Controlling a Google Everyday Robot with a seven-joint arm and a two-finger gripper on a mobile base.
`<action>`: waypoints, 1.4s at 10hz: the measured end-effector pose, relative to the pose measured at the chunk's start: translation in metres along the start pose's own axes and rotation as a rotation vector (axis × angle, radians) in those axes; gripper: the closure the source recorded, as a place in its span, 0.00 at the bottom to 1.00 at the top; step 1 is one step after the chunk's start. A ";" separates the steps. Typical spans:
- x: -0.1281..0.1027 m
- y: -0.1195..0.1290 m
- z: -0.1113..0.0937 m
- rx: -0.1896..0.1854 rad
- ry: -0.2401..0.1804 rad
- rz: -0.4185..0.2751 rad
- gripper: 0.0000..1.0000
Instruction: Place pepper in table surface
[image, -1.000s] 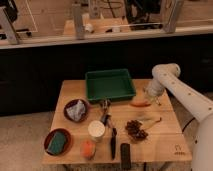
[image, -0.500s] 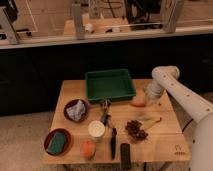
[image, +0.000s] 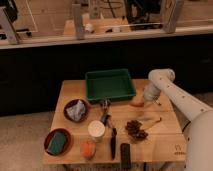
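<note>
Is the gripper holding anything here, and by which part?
Cannot be told: the gripper hangs low over the table surface, right beside the pepper; any grip is hidden.

The tray (image: 111, 95) sits at the tabletop's (image: 162, 144) back — the claw (image: 143, 101) just right of its front corner, beside the pepper (image: 136, 104). A bowl (image: 66, 111) lies front-left.
</note>
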 end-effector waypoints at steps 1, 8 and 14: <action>-0.001 -0.002 0.002 0.003 0.007 -0.002 0.56; -0.003 -0.003 0.004 -0.001 0.014 -0.005 0.56; -0.004 -0.004 0.001 0.014 0.006 -0.006 0.56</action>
